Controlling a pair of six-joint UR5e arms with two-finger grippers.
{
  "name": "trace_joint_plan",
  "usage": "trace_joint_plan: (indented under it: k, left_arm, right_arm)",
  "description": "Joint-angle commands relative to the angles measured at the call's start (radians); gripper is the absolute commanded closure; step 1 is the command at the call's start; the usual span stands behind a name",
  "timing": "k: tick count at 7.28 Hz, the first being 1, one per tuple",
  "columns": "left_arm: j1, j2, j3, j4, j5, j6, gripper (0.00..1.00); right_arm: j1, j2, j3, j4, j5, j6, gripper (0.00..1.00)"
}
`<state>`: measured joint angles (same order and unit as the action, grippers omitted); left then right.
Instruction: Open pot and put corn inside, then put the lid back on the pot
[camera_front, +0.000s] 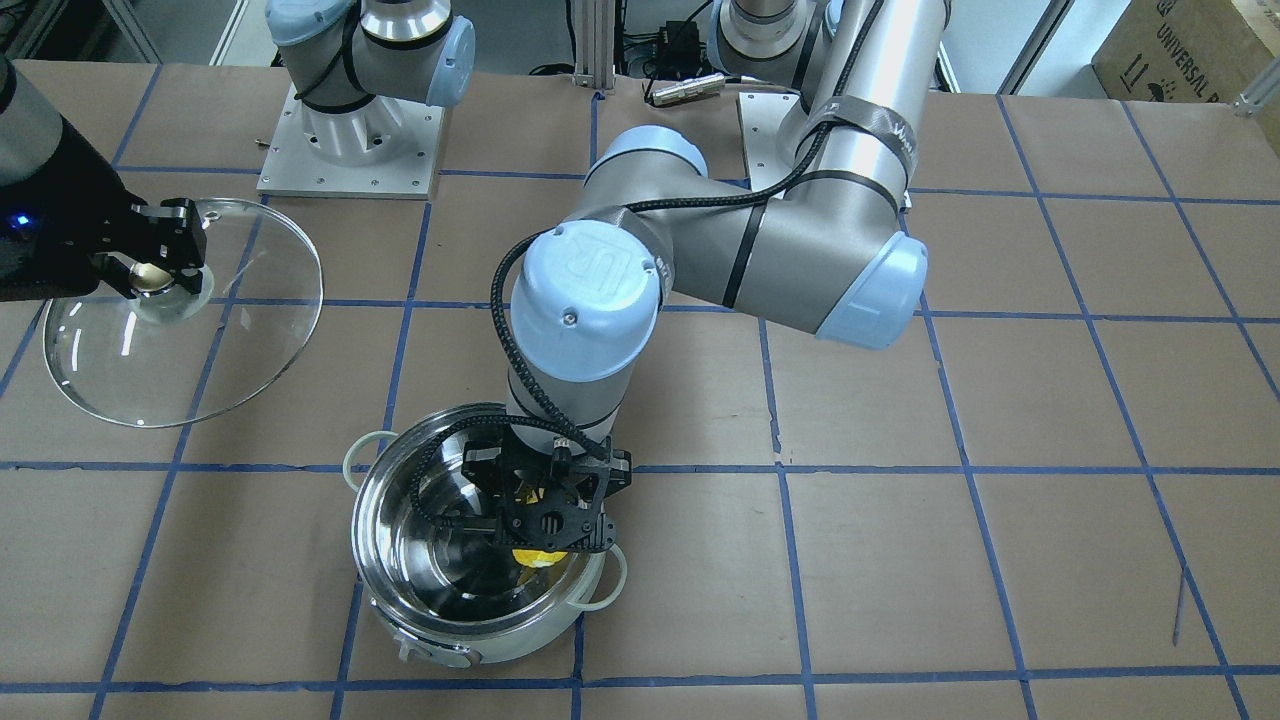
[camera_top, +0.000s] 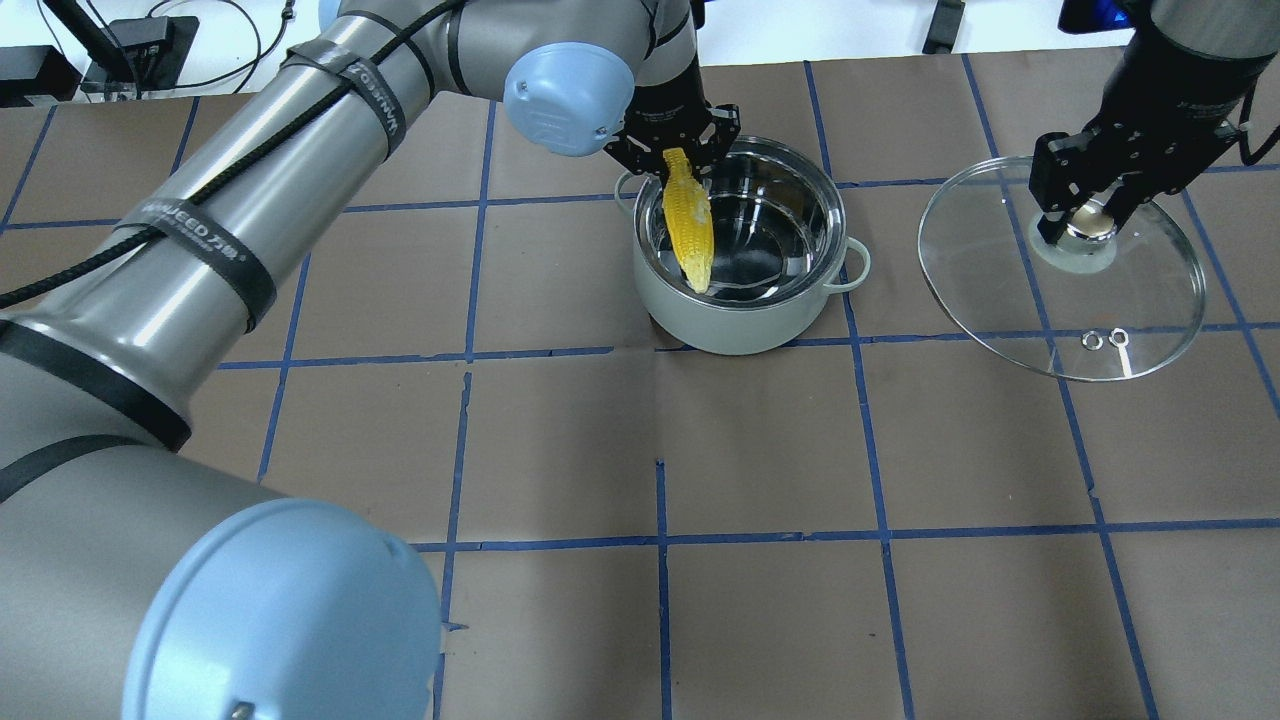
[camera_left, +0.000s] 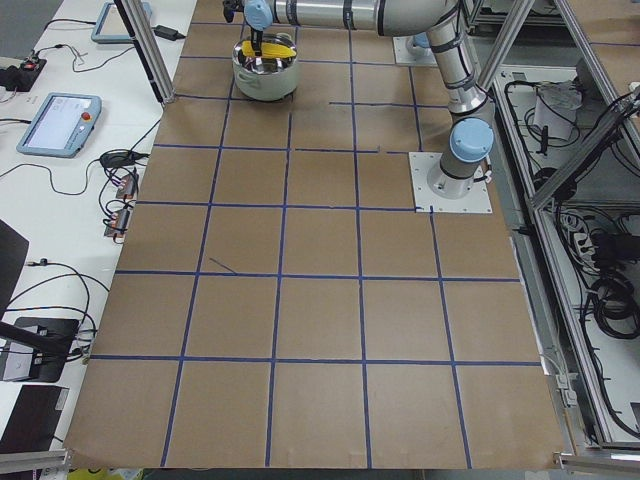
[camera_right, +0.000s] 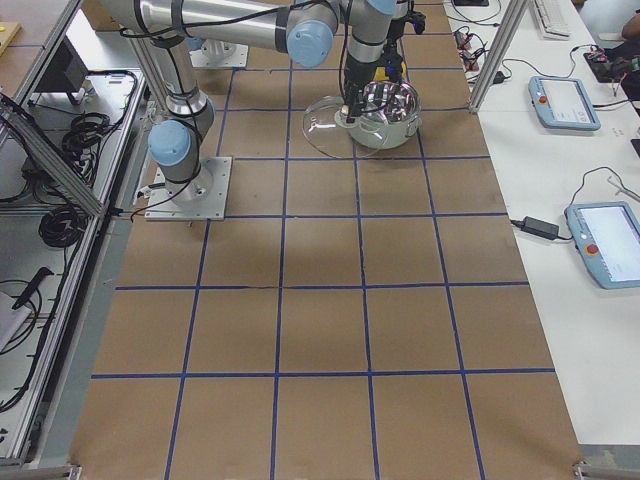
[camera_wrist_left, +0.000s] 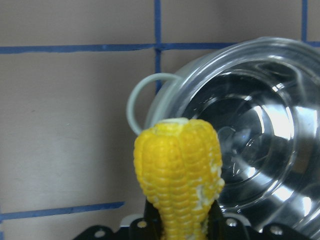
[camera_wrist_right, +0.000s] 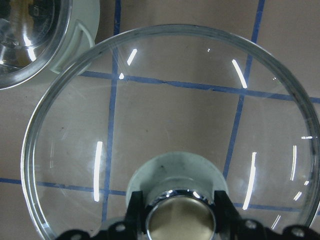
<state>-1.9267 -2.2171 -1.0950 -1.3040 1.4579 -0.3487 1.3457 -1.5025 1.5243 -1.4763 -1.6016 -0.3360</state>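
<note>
The steel pot (camera_top: 730, 325) stands open on the table. My left gripper (camera_top: 672, 150) is shut on one end of the yellow corn (camera_top: 688, 220) and holds it over the pot's rim, its free end hanging into the opening. The left wrist view shows the corn (camera_wrist_left: 177, 175) above the pot's (camera_wrist_left: 250, 125) edge and handle. From the front, only a bit of corn (camera_front: 530, 557) shows under the gripper (camera_front: 545, 500). My right gripper (camera_top: 1085, 215) is shut on the knob (camera_wrist_right: 175, 217) of the glass lid (camera_top: 1000, 270) and holds the lid apart from the pot, to its right.
Brown paper with blue tape grid lines covers the table (camera_top: 760, 450). Both arm bases stand on metal plates (camera_front: 350, 150) at the robot's side. Tablets and cables lie beyond the far table edge (camera_right: 560, 100).
</note>
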Motion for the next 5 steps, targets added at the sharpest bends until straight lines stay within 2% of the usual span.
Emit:
trace_joint_plan:
  k: [1,2,3,4,5]
  left_arm:
    - [-0.02,-0.047,0.024,0.025,0.002,-0.006,0.74]
    - [-0.029,-0.062,0.023,0.073,0.001,-0.006,0.71]
    - [-0.038,-0.085,0.02,0.107,0.007,-0.006,0.54]
    - [-0.038,-0.09,0.011,0.106,0.007,-0.006,0.04]
    - [-0.04,-0.067,-0.005,0.083,0.004,-0.003,0.0]
  right_arm:
    - [-0.007,0.002,0.0,0.005,-0.001,-0.001,0.7]
    - [-0.007,0.002,0.0,0.005,-0.001,-0.001,0.7]
    - [-0.008,0.001,0.0,0.005,-0.001,-0.001,0.7]
    - [-0.008,0.001,0.0,0.005,0.0,-0.001,0.7]
    - [-0.008,0.001,0.0,0.005,0.0,-0.001,0.7]
